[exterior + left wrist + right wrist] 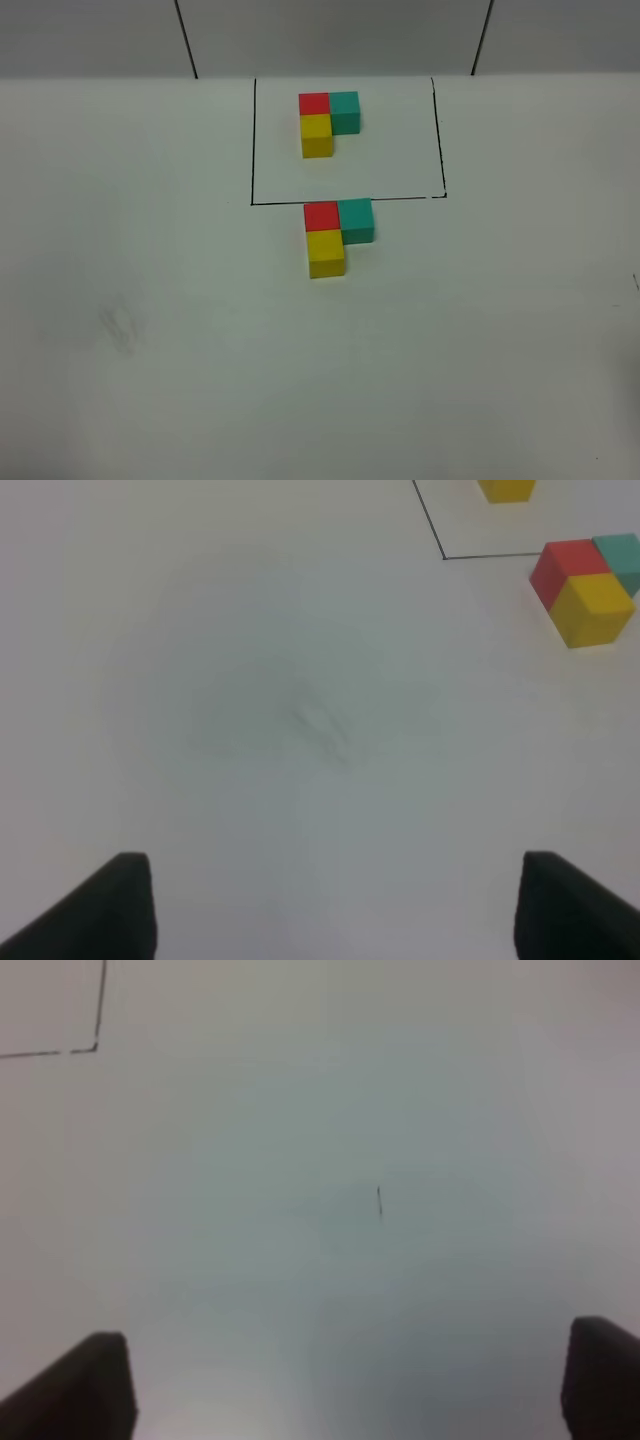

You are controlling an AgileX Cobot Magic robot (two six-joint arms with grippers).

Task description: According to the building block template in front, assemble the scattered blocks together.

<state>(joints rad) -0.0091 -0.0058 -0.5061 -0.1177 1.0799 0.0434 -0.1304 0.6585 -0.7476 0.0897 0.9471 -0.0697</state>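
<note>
Forming an L, 3 scattered blocks (333, 233) touch; both end effectors spread, empty.

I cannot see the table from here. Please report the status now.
Left gripper and right gripper open, empty. Loose blocks joined in L, matching the template. Nothing in the way.

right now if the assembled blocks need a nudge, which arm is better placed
Left, probably. Its wrist view shows the assembled blocks nearby, ahead of the open left gripper. The right gripper, also open, sees only bare table.
</note>
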